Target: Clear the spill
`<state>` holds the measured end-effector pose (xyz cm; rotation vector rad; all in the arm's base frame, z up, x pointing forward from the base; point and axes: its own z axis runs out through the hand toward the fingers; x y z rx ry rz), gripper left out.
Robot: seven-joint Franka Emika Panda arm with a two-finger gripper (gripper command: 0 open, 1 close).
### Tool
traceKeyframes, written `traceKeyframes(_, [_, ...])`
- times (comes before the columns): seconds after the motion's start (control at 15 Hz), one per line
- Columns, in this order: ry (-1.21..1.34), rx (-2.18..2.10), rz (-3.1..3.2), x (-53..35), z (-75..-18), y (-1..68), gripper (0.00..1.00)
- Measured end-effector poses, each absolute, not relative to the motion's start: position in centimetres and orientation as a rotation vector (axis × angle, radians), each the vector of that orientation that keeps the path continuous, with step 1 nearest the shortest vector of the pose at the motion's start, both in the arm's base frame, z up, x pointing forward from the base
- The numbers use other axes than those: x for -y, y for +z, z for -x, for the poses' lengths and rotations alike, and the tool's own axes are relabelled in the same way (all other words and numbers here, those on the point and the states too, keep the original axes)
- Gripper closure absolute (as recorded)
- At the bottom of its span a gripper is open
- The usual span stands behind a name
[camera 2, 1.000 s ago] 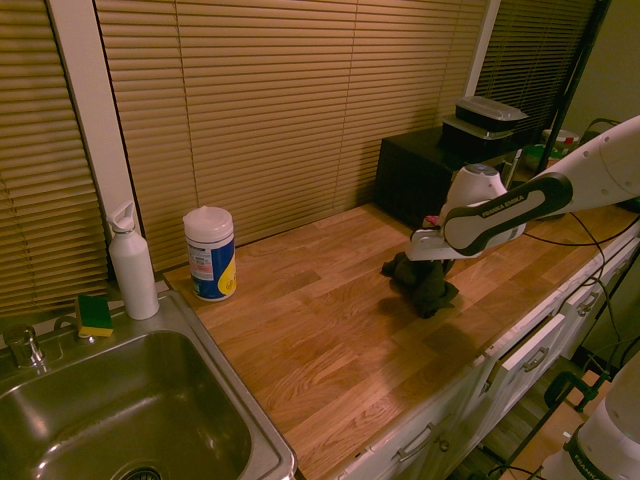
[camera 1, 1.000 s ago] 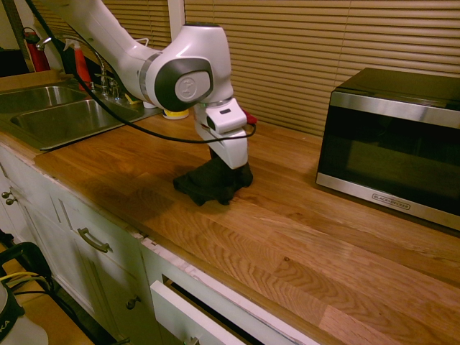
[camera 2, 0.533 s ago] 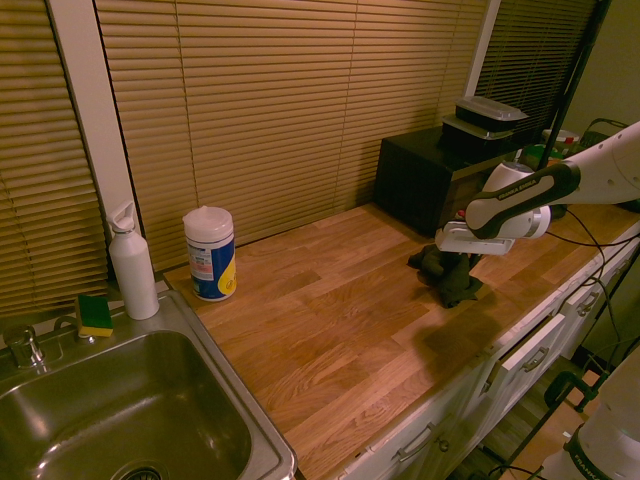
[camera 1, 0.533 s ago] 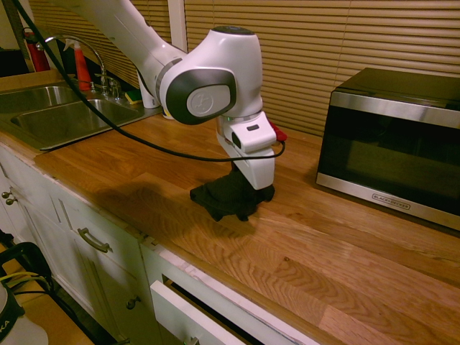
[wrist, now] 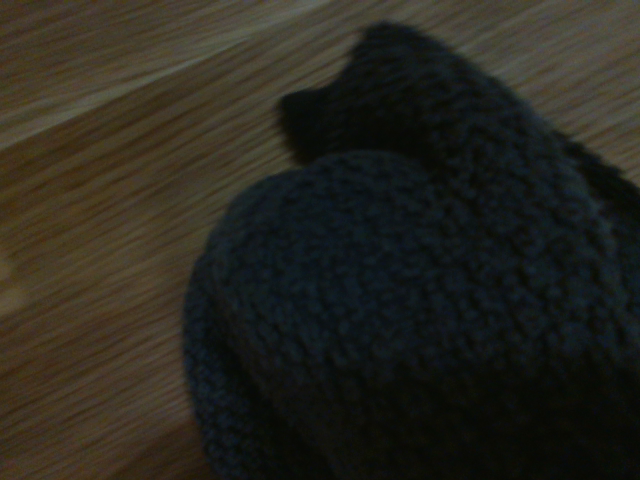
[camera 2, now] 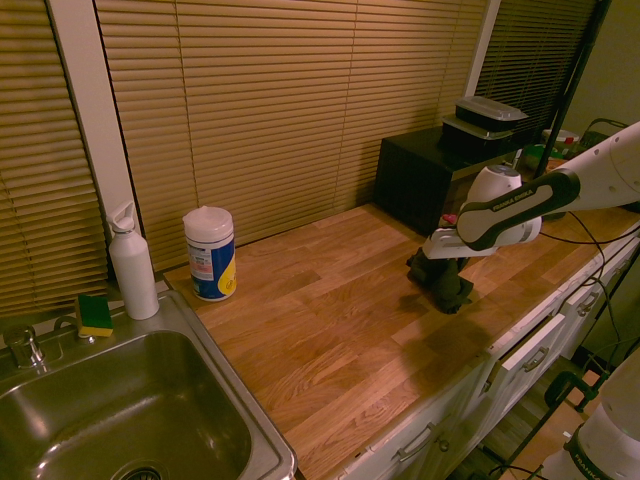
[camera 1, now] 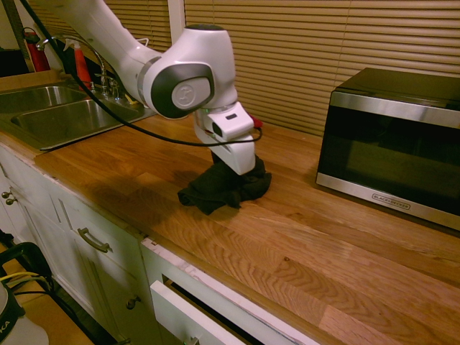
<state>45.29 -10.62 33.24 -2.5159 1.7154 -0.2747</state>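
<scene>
Gripper clamped on cloth, holding it bunched on counter at 9 o'clock of microwave. Spill unseen (likely under cloth). No blotches on bare wood. Wiping seemingly underway; finish unconfirmed.

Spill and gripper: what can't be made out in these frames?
- Spill: no blotches visible in any view; the dark cloth may cover them.
- Gripper fingertips: buried in the cloth in both exterior views.
- Wrist view: blurred, partly filled by cloth.
- Microwave: cut off by the first exterior view's edge.
</scene>
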Motion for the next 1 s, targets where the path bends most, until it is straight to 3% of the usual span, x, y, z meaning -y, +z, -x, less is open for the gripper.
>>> traceKeyframes(1.0, [-0.324,-1.440,2.734,-16.0,-47.6,33.6,1.00])
